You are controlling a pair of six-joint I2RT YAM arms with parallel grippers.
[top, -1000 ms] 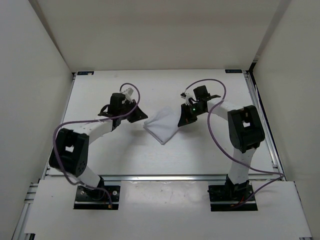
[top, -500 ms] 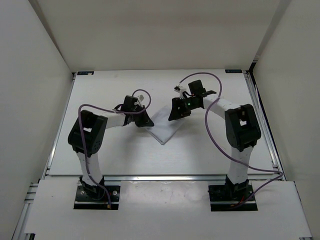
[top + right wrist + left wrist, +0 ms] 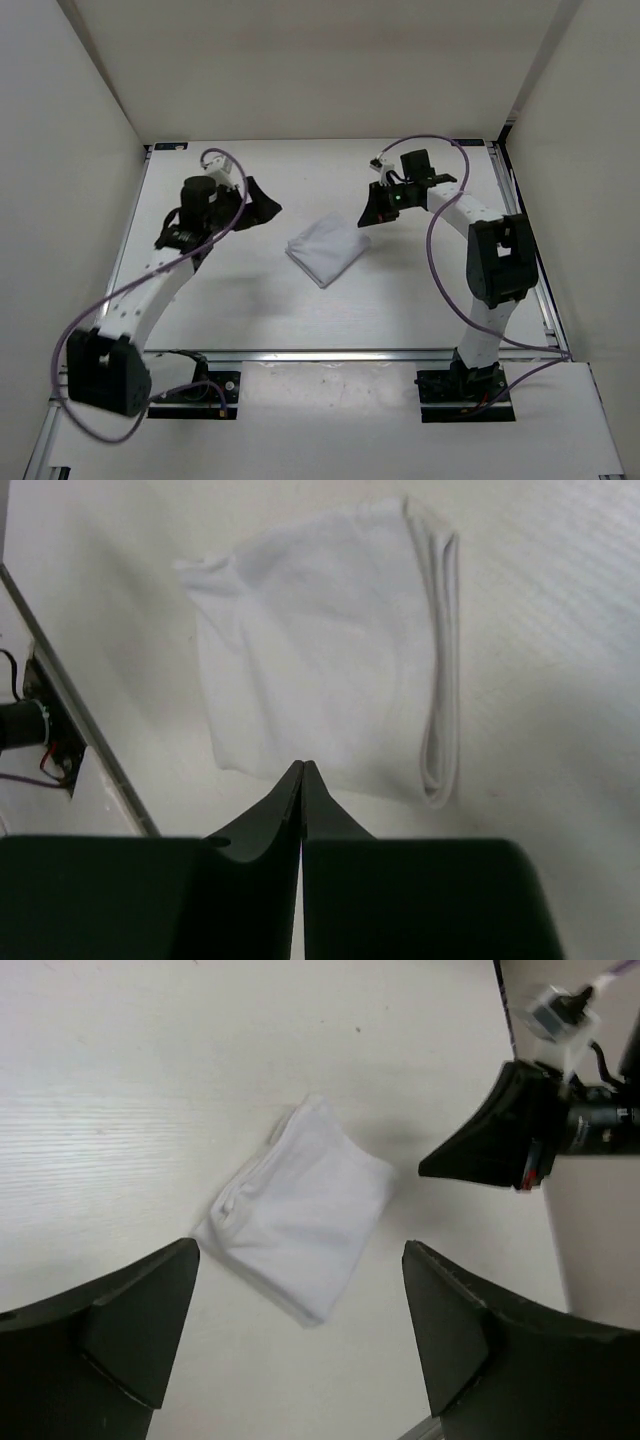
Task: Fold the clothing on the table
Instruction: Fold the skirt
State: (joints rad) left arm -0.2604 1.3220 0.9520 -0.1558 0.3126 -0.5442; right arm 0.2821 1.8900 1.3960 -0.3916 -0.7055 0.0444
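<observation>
**Clothing [image 3: 326,250] lies folded between two robot arms**

Matte white table [image 3: 430,300], edged with a silver rail [image 3: 330,355], fills the floor of a white-walled enclosure. The left arm [image 3: 150,290] and right arm [image 3: 490,260] both reach over it from the near edge. The clothing rests flat near the middle of the table, between the two arms and touching neither. It is a plain white piece folded into a compact, slightly oblong pad, a shade brighter than the surface beneath. The wrist views show stacked layers along one edge and soft creases across the top. From above it sits turned like a diamond, with one corner pointing at the near rail. Its longer sides run from near left to far right. The left gripper [image 3: 265,203] hangs well to the left of the clothing with its fingers spread wide and nothing between them. The right gripper [image 3: 366,220] hovers just beside the far right corner, its fingers pressed together on nothing.
</observation>
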